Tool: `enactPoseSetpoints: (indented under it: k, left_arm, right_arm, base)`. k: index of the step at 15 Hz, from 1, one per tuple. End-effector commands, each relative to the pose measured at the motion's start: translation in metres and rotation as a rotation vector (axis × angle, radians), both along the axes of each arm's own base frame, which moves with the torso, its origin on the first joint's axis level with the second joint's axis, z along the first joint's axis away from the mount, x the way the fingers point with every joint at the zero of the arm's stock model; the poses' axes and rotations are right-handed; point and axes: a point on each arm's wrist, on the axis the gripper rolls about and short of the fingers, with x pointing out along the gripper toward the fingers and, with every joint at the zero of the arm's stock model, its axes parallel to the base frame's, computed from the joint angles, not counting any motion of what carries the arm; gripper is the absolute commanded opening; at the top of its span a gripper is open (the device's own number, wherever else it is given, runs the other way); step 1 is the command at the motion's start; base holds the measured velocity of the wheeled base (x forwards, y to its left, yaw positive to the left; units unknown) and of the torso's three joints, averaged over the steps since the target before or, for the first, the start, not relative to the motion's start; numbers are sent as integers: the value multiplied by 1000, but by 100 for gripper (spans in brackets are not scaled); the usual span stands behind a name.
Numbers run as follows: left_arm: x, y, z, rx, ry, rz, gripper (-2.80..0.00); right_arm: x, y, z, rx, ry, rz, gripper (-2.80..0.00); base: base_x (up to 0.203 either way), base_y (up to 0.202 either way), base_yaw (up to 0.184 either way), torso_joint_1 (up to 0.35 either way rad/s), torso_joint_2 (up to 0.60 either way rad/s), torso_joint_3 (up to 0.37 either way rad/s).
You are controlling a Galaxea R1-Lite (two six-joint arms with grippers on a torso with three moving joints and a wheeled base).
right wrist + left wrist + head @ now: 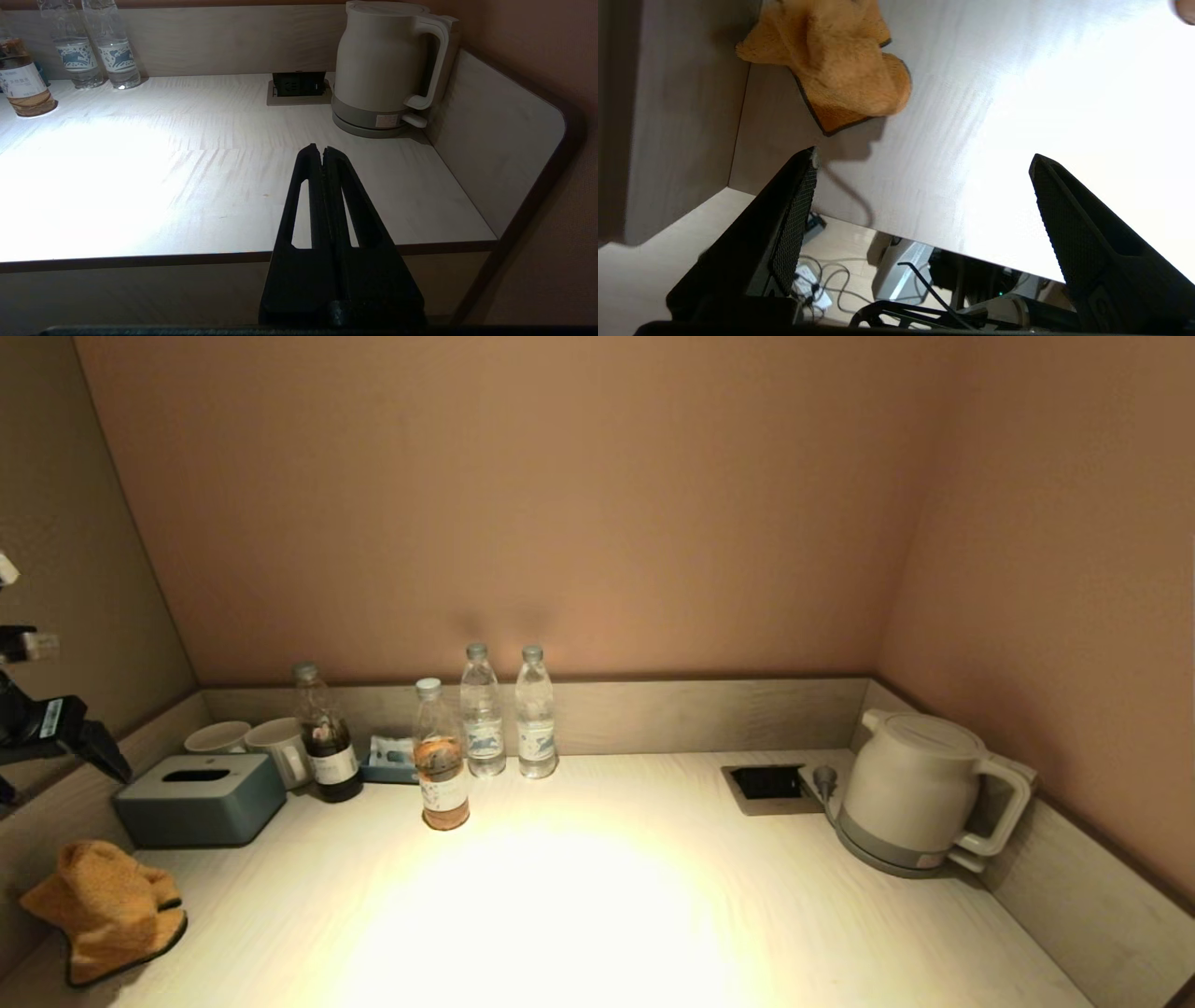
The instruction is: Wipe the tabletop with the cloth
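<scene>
The orange cloth (107, 910) with a dark edge lies crumpled at the front left corner of the pale wooden tabletop (653, 896), against the left side panel. It also shows in the left wrist view (836, 60). My left gripper (923, 157) is open and empty, held above the table's front left edge, apart from the cloth. My left arm (56, 723) shows at the far left of the head view. My right gripper (320, 149) is shut and empty, parked over the table's front edge on the right.
A grey tissue box (201, 798), two mugs (252, 739), a dark bottle (327, 737), a tea bottle (439, 756) and two water bottles (509, 714) stand at the back left. A white kettle (920, 793) and a recessed socket (770, 784) are at the right.
</scene>
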Motion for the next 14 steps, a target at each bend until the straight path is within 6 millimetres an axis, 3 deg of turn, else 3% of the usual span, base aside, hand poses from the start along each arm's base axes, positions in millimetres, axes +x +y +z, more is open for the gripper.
enactPoseSetpoints:
  k: [1, 2, 5, 8, 10, 14]
  left_arm:
    - [-47, -26, 48, 40, -136, -38, 0]
    - [-69, -36, 65, 55, -194, -66, -280]
    - [-111, -53, 90, 86, -304, -133, -280]
    - [-123, -54, 96, 64, -361, -173, -280]
    - [-158, -60, 109, 51, -511, -234, -280]
    - [-199, -70, 110, 131, -766, -287, -280]
  right_arm:
    - [0, 0, 0, 0, 0, 1, -280]
    - [0, 0, 0, 0, 0, 1, -280]
    - [0, 0, 0, 0, 0, 1, -280]
    - [0, 0, 0, 0, 0, 1, -280]
    - [0, 0, 0, 0, 0, 1, -280]
    - [0, 0, 0, 0, 0, 1, -280]
  base:
    - [0, 0, 0, 0, 0, 0]
    - [0, 0, 0, 0, 0, 0]
    - [0, 0, 0, 0, 0, 0]
    - [0, 0, 0, 0, 0, 0]
    - [0, 0, 0, 0, 0, 0]
    - [0, 0, 0, 0, 0, 0]
